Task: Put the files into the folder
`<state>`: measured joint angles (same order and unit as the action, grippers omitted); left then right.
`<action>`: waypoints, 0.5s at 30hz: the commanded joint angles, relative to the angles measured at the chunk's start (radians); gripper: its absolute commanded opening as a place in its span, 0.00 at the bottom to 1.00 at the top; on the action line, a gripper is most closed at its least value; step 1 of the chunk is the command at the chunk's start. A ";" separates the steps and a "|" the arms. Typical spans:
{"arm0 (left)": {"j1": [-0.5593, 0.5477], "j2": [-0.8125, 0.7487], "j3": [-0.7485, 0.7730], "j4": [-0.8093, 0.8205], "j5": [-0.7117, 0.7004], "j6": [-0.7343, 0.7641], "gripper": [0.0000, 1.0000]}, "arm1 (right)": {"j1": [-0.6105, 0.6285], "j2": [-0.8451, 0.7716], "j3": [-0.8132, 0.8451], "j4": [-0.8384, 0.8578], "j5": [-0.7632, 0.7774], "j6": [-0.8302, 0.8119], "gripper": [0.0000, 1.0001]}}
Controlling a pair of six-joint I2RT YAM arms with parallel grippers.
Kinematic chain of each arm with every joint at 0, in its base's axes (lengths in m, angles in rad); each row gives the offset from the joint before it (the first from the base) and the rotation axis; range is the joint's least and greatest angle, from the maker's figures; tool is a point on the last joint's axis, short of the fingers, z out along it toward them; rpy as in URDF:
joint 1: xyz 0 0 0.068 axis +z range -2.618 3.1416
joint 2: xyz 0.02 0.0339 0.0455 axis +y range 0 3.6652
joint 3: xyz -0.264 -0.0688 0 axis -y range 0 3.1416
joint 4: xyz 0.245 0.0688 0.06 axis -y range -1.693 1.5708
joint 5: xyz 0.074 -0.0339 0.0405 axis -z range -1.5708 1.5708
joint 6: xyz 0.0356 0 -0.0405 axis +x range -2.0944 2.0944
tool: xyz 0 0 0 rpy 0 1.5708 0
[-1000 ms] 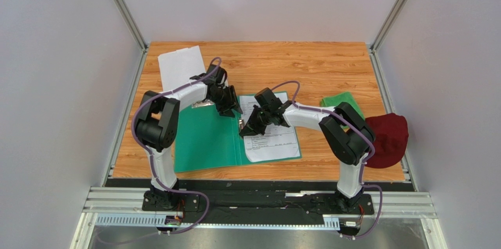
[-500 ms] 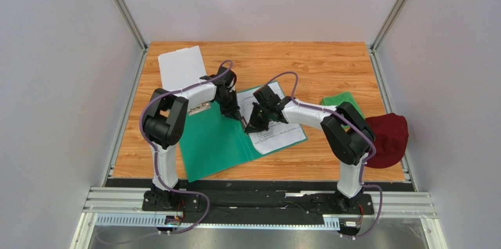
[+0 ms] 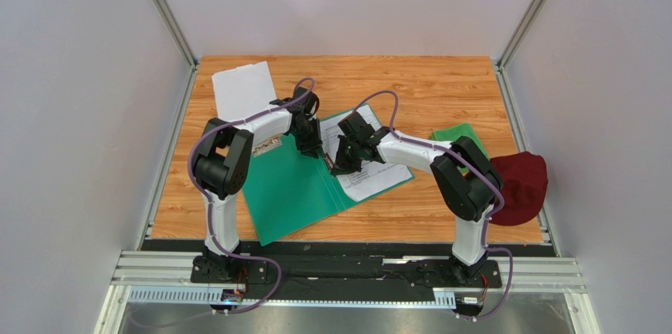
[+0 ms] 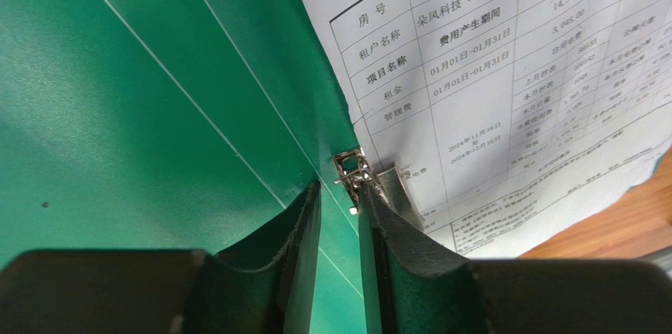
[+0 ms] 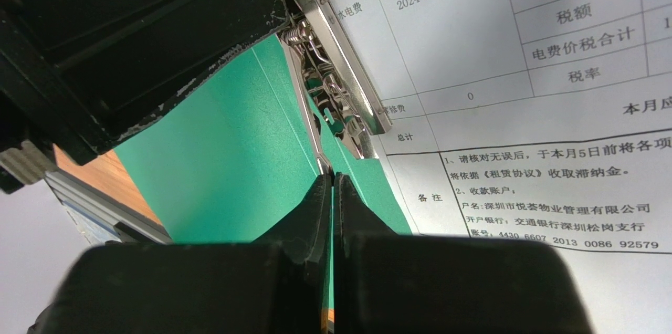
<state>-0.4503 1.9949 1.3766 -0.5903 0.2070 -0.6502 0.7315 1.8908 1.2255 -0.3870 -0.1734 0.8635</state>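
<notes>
I have the folder (image 3: 292,188) lying open on the surface (image 3: 426,90), and the printed sheet (image 3: 377,179) sits on its right half with one edge tucked at the spine, where the metal clip (image 5: 331,74) has to hold it. That is why both arms crowd the spine. The left gripper (image 4: 339,192) stands with its jaws a little apart, straddling the far end of the clip. From my wrist view I cannot tell whether it truly pinches the metal. The right gripper (image 5: 331,180) is clenched, its tips meeting right at the end of the clip's thin wire lever, probably to work or steady it, though a real hold on the wire is not clear. The other file, a blank sheet (image 3: 243,88), lies at the far left of the surface, outside the folder, so I judge the job only half done. Compared with a second ago, the folder has swung round: it lay square to the near edge then, and now its right half points toward the far right. The left gripper was already by the spine then.
</notes>
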 commanded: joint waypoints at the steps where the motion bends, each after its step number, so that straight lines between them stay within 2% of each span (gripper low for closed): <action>1: -0.004 0.016 0.035 -0.026 -0.090 -0.002 0.27 | -0.006 0.033 0.006 -0.095 0.126 -0.061 0.00; 6: -0.011 0.079 0.073 -0.083 -0.084 0.014 0.13 | -0.006 0.037 0.020 -0.104 0.124 -0.064 0.00; 8: -0.014 0.116 0.087 -0.109 -0.077 0.030 0.02 | -0.006 0.037 0.029 -0.113 0.135 -0.073 0.00; 9: -0.016 0.128 0.107 -0.118 -0.074 0.041 0.00 | -0.004 0.042 0.032 -0.119 0.141 -0.093 0.00; 15: -0.033 0.148 0.124 -0.140 -0.118 0.121 0.00 | -0.003 0.070 0.062 -0.177 0.261 -0.199 0.00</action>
<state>-0.4725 2.0884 1.5166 -0.6796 0.1905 -0.6418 0.7380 1.9064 1.2819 -0.4458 -0.1162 0.7895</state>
